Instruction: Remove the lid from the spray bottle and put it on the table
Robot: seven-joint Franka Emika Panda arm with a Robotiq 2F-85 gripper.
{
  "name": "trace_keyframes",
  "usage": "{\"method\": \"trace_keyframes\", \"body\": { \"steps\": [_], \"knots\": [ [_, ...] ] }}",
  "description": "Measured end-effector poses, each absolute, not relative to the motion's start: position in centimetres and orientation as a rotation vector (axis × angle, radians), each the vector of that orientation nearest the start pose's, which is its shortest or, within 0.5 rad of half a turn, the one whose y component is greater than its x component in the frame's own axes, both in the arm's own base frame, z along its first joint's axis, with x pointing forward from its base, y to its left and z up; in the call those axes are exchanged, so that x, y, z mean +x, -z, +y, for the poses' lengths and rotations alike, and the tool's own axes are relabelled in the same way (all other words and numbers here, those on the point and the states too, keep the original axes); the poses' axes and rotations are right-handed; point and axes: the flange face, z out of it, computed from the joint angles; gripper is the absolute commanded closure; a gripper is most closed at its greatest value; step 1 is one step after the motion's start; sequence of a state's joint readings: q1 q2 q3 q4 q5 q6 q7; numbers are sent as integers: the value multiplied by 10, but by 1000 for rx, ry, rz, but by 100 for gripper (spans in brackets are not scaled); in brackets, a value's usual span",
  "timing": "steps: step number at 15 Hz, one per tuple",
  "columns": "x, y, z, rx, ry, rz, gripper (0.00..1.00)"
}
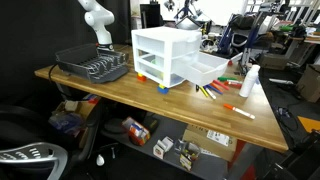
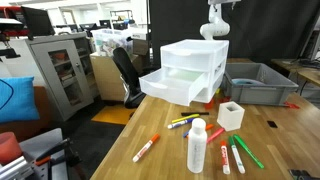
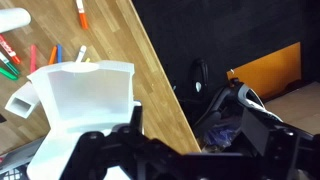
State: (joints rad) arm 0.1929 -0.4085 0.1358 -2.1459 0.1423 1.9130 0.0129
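Observation:
The spray bottle [image 1: 249, 83] stands upright near one end of the table [image 1: 120, 92], beside several markers. It also shows in an exterior view [image 2: 197, 148]. The lid [image 2: 198, 125] sits on its neck; it is a tiny white tip in an exterior view [image 1: 252, 68]. In the wrist view my gripper [image 3: 190, 130] is open and empty, high above the white drawer unit [image 3: 85, 95] and the table's edge [image 3: 120, 40]. The bottle is visible at the top left corner of the wrist view. Only the arm [image 1: 96, 25] shows in both exterior views, far from the bottle.
The white drawer unit [image 1: 165, 58] has a drawer pulled open. A dark dish rack [image 1: 92, 68] is at the arm's end of the table. Markers [image 2: 235, 155] and a small white square cup [image 2: 231, 115] lie near the bottle. Boxes and clutter sit under the table [image 1: 180, 148].

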Motion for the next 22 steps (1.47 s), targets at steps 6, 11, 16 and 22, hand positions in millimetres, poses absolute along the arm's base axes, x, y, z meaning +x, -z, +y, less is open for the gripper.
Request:
{"method": "trace_keyframes", "body": {
  "steps": [6, 11, 16, 22],
  "knots": [
    [419, -582, 163, -2993, 237, -411, 0],
    [440, -563, 134, -3095, 220, -247, 0],
    [518, -454, -6, -3289, 94, 182, 0],
    [496, -467, -225, -3203, 29, 866, 0]
  ]
}}
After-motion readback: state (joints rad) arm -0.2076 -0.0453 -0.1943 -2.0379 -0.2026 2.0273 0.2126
